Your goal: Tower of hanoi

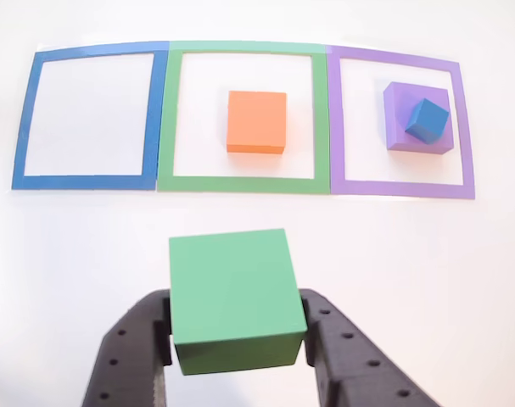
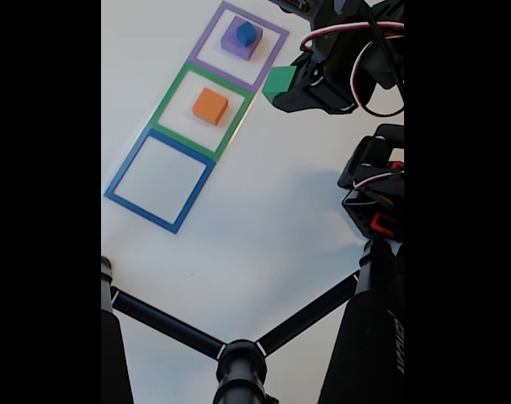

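In the other view, your gripper [image 1: 237, 339] has its two black fingers pressed against the left and right faces of the green block [image 1: 236, 297], pinching it and carrying it clear of the white table [image 1: 427, 271]. Held that way, the block's underside is free, so you can set it down flat on another piece. Beyond it lie three outlined squares in a row. The blue outline [image 1: 92, 182] on the left has nothing in it, but the spot for this move looks to be on top of the orange block. The orange block [image 1: 257, 121] sits alone inside the green outline [image 1: 240, 183]. In the purple outline [image 1: 401, 188] on the right, the purple block [image 1: 397, 136] lies flat with the small blue cube [image 1: 428, 119] on top, turned askew.

In the fixed view, the gripper [image 2: 282, 85] hangs above the table just beside the purple outline [image 2: 206, 32], with the green block [image 2: 279, 82] showing at its tip. Being larger than the cube but smaller than the orange block, it likely belongs on top of the orange block, in the middle of the row.
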Controlling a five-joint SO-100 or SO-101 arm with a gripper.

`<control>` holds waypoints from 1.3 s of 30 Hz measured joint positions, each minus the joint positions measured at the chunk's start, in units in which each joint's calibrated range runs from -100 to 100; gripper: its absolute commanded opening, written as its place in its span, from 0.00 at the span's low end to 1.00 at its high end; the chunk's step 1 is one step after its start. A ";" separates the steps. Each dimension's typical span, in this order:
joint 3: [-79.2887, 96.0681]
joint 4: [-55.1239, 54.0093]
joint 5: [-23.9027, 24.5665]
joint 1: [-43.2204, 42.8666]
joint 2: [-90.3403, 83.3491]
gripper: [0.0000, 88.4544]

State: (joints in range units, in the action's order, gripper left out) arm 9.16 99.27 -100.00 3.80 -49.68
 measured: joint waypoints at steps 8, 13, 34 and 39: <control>21.25 -16.53 0.00 3.28 -2.95 0.07; 44.36 -41.84 0.00 6.79 -3.97 0.07; 74.02 -127.85 0.36 6.67 30.22 0.08; 75.96 -132.04 0.36 6.20 31.66 0.08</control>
State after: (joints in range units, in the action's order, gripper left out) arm 85.13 -32.77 -99.64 10.01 -18.02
